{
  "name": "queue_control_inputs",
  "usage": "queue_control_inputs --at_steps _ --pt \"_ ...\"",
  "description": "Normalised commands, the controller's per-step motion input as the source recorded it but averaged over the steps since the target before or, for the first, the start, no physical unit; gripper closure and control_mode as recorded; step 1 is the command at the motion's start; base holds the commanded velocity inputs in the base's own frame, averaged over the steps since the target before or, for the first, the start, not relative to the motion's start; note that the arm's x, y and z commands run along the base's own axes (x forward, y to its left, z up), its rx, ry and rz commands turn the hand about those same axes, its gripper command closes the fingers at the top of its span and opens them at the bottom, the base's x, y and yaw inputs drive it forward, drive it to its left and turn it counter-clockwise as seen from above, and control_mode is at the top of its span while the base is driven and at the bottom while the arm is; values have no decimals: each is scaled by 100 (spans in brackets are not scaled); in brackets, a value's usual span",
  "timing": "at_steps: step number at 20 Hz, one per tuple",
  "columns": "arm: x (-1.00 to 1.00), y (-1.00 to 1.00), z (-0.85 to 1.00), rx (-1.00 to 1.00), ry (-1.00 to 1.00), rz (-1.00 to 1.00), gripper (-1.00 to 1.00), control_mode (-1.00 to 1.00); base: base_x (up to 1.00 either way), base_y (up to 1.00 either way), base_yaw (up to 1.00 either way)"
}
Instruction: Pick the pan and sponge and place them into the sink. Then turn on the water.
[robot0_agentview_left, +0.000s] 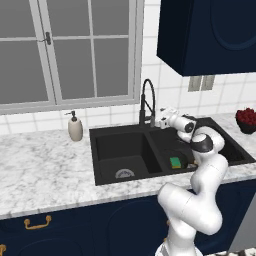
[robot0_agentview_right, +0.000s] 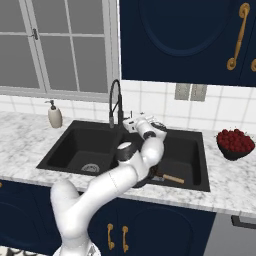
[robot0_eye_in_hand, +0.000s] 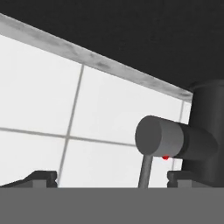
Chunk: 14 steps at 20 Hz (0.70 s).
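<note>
Zero readable writing | pincer (robot0_eye_in_hand: 111, 177) open at faucet (robot0_eye_in_hand: 175, 142) lever | sponge (robot0_agentview_left: 175, 162) in sink (robot0_agentview_left: 125, 132)

The arm (robot0_agentview_left: 192, 207) was glossy white, built of fat rounded segments that bulged at each joint. Dark grey to black bands and caps marked the joints, most plainly a black cap (robot0_agentview_left: 202, 144) near the upper elbow and another dark ring (robot0_agentview_right: 125, 151) seen from the right base camera. The end effector (robot0_agentview_left: 163, 118) was a white block with small dark finger tips (robot0_eye_in_hand: 41, 177).
</note>
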Motion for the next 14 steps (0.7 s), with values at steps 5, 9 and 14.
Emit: queue_control_inputs --at_steps 5,9,14 --pt "19 0 -2 3 0 6 -100 -100 0 0 0" --pt "28 -3 -13 4 0 7 -100 -100 0 0 0" --pt "30 -14 -25 2 0 3 -100 -100 0 0 0"
